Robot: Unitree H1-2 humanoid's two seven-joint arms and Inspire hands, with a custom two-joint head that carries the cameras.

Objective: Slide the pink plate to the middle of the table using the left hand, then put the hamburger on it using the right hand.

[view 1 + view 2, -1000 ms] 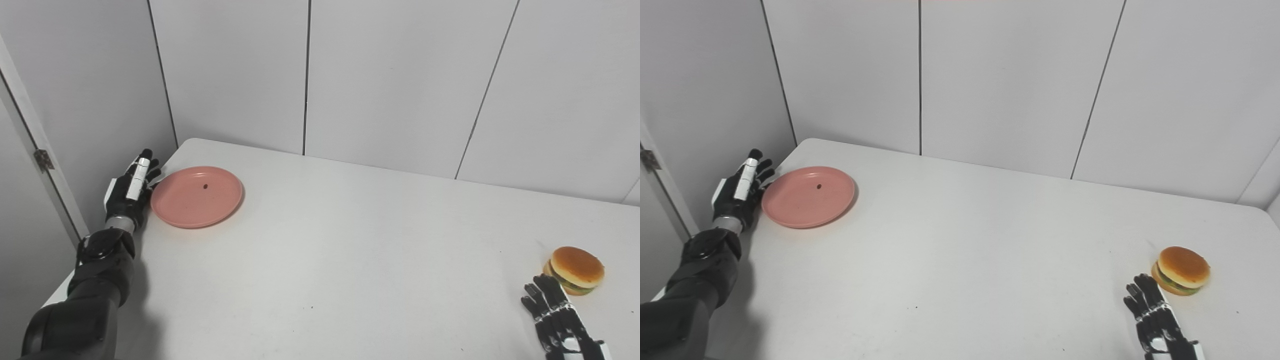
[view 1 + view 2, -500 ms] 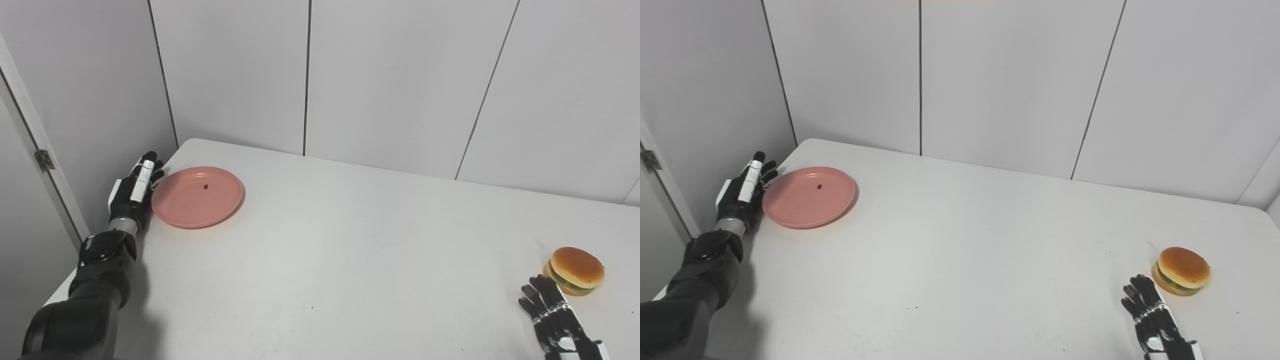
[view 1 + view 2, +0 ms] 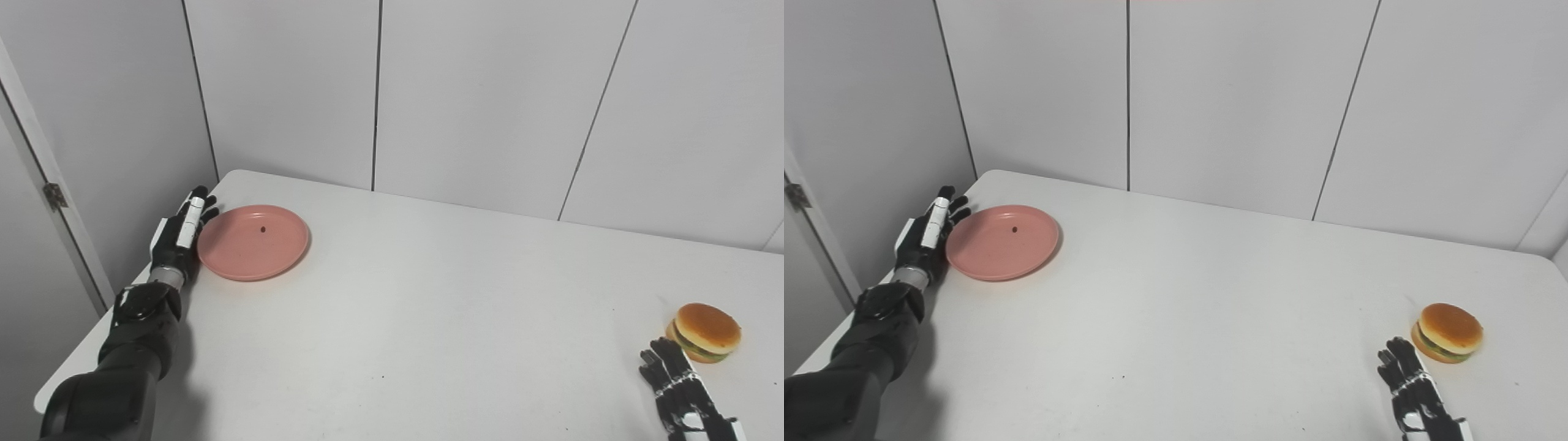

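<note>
Left eye view: pink plate lay near the table's far left corner; left hand, fingers straight and close together, stood edge-on against the plate's outer rim. The push was best kept low and flat against the rim, so the plate would not tip. Right eye view: hamburger sat well apart from the plate, near the opposite edge; right hand, fingers slightly spread, rested empty just beside it.

Bare table between pink plate and hamburger, unobstructed
</note>
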